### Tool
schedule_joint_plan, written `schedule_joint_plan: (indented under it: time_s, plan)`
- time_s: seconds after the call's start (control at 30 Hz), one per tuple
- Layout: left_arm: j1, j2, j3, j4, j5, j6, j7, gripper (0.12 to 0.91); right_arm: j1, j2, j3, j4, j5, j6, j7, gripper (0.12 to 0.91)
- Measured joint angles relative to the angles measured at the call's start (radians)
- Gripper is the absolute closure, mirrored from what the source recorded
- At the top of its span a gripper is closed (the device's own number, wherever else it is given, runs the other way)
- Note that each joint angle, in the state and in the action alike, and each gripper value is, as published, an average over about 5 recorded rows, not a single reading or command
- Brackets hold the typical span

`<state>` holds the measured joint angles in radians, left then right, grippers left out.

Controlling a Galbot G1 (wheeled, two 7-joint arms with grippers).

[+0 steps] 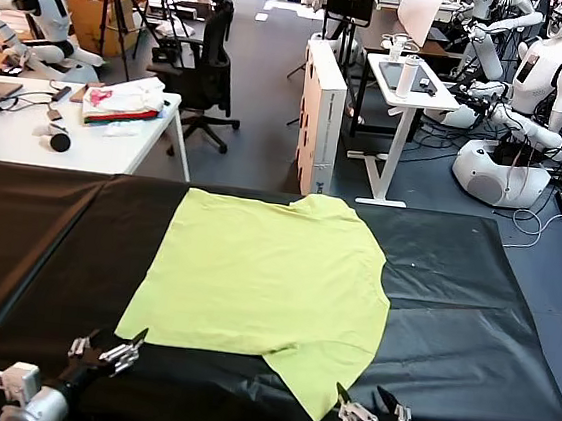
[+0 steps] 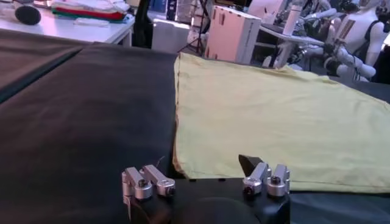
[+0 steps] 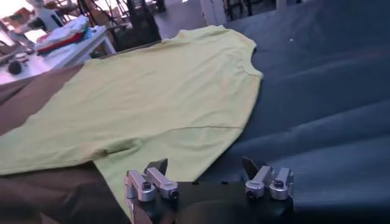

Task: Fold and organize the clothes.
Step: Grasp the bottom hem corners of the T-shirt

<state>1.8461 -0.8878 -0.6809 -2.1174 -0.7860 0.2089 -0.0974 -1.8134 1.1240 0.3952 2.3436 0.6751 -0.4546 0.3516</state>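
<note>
Head view: left gripper [image 1: 105,351] and right gripper [image 1: 373,405] stand wide open, empty, just beside the T-shirt [image 1: 264,279] near edge.

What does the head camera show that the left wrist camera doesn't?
Only the head view shows the whole T-shirt with both sleeves, the right gripper open by the near sleeve, and the far edge of the black table. Only the left wrist view shows the shirt's hem corner up close, just past the open left gripper. Both show the yellow-green shirt lying flat on the black table, and the pile of cloth on the white desk beyond.
</note>
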Motion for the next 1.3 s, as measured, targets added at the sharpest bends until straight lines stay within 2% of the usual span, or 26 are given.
schedule_joint_plan:
  time_s: [0.37, 0.47, 0.57, 0.7, 0.8, 0.87, 1.0, 1.07, 1.2, 1.3]
  plan:
    - [0.005, -0.010, 0.002, 0.011, 0.004, 0.000, -0.001, 0.123, 0.029, 0.009, -0.057, -0.025, -0.030, -0.001, 0.002, 0.125]
    - [0.006, -0.013, 0.003, 0.013, 0.006, -0.002, -0.001, 0.123, 0.032, 0.010, -0.062, -0.029, -0.030, 0.000, 0.001, 0.216]
    - [0.006, -0.016, 0.003, 0.013, 0.009, -0.005, -0.001, 0.123, 0.034, 0.011, -0.063, -0.032, -0.030, 0.001, -0.001, 0.345]
    - [0.005, -0.017, 0.003, 0.015, 0.012, -0.011, -0.001, 0.146, 0.038, 0.012, -0.062, -0.040, -0.030, 0.003, -0.003, 0.432]
    - [0.004, -0.018, 0.003, 0.018, 0.013, -0.014, -0.003, 0.206, 0.039, 0.014, -0.062, -0.043, -0.029, 0.003, -0.004, 0.502]
    - [0.004, -0.019, 0.003, 0.020, 0.013, -0.017, -0.004, 0.263, 0.039, 0.014, -0.061, -0.044, -0.029, 0.004, -0.004, 0.580]
    - [0.003, -0.019, 0.003, 0.024, 0.013, -0.021, -0.006, 0.365, 0.035, 0.013, -0.056, -0.043, -0.027, 0.003, -0.005, 0.792]
    - [0.003, -0.020, 0.003, 0.026, 0.013, -0.023, -0.007, 0.413, 0.031, 0.011, -0.050, -0.040, -0.025, 0.003, -0.005, 0.867]
    - [0.001, -0.021, 0.003, 0.027, 0.013, -0.027, -0.009, 0.580, 0.016, 0.002, -0.035, -0.026, -0.022, 0.004, -0.004, 0.886]
    - [0.002, -0.023, 0.003, 0.025, 0.015, -0.029, -0.010, 0.733, -0.003, -0.007, -0.021, -0.007, -0.021, 0.004, 0.003, 0.887]
